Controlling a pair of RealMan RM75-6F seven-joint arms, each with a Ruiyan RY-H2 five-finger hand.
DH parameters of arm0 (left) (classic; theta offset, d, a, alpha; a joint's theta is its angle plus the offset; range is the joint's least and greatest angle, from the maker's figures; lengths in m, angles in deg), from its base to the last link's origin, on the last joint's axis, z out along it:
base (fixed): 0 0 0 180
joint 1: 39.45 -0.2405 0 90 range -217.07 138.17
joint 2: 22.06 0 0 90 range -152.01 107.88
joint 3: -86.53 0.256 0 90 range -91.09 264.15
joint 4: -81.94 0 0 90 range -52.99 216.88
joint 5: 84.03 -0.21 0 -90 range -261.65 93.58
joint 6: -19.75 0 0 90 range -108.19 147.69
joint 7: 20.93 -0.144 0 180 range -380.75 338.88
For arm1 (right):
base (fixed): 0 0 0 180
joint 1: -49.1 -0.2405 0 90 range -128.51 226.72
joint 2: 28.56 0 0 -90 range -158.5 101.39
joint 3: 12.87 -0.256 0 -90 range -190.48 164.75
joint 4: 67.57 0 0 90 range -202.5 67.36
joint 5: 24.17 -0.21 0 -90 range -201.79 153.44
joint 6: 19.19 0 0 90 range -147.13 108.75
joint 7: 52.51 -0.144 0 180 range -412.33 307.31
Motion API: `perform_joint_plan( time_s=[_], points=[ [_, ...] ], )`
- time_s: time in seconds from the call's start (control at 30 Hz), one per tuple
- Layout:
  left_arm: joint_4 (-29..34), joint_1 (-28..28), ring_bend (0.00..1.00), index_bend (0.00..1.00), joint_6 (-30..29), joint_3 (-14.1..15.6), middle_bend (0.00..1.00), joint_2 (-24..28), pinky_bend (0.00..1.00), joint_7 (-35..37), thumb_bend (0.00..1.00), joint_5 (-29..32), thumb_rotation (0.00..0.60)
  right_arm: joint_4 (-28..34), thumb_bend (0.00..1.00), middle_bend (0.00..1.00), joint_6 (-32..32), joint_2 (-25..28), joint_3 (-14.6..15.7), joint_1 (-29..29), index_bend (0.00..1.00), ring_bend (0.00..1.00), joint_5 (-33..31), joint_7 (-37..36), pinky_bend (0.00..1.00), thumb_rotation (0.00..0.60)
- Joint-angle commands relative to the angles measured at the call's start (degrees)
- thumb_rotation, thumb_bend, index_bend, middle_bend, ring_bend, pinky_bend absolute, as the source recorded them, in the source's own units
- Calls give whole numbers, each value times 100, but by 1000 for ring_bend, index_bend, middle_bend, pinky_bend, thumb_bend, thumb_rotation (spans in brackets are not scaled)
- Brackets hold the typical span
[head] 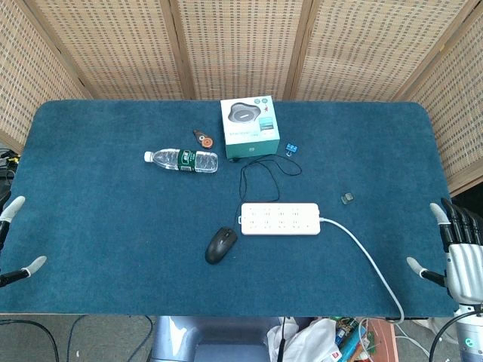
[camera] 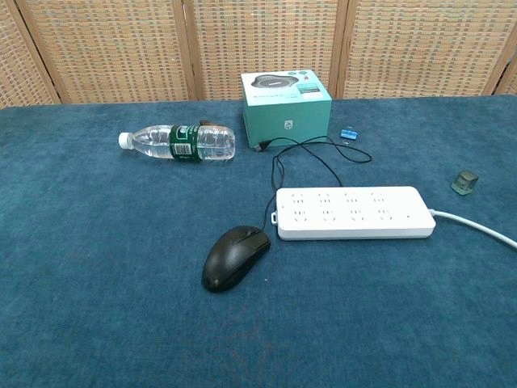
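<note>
A: Well, both hands sit off the surface [head: 90,249], holding nothing. The left hand [head: 13,241] shows only fingertips at 8 o'clock; the right hand [head: 459,253] rests at 4 o'clock, fingers spread and released.

B: Nearest things?

A: The white cable [head: 362,253] of the power strip [head: 280,219] runs toward the right hand; a small grey cube [head: 348,198] lies at 3 o'clock.

B: And the mouse [head: 220,245]?

A: Centre, near the front edge, its cord looping up to the teal box [head: 250,127] at 12. A bottle [head: 181,160] lies at 11. I'd come in low over the bare cloth on the left, keeping clear of the cable.
</note>
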Motion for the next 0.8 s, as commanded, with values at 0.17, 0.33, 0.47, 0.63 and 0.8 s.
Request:
perform_joint_plan(
  time_s=[0.17,0.33,0.47,0.63,0.8],
  points=[
    [-88,73,0,0,15,-39,0,-115,0,-132,0,-86,600,-26,0,0,87,-8,-3,-30,0,0,-43,31,0,600],
    [-112,88,0,0,22,-83,0,-172,0,-192,0,-1,600,-118,0,205,415,-53,-20,-218,0,232,-88,51,97,600],
    [-133,118,0,0,74,-109,0,-200,0,-242,0,67,600,-304,0,567,819,-96,-26,-522,0,593,30,105,658,600],
    [-155,160,0,0,163,-128,0,-245,0,-340,0,156,600,-265,237,793,1458,-111,-18,-941,0,848,76,135,998,600],
    [-154,194,0,0,223,-150,0,-279,0,-418,0,226,600,-232,659,841,2192,-137,18,-1345,60,899,-4,-254,1000,600]
  ],
)
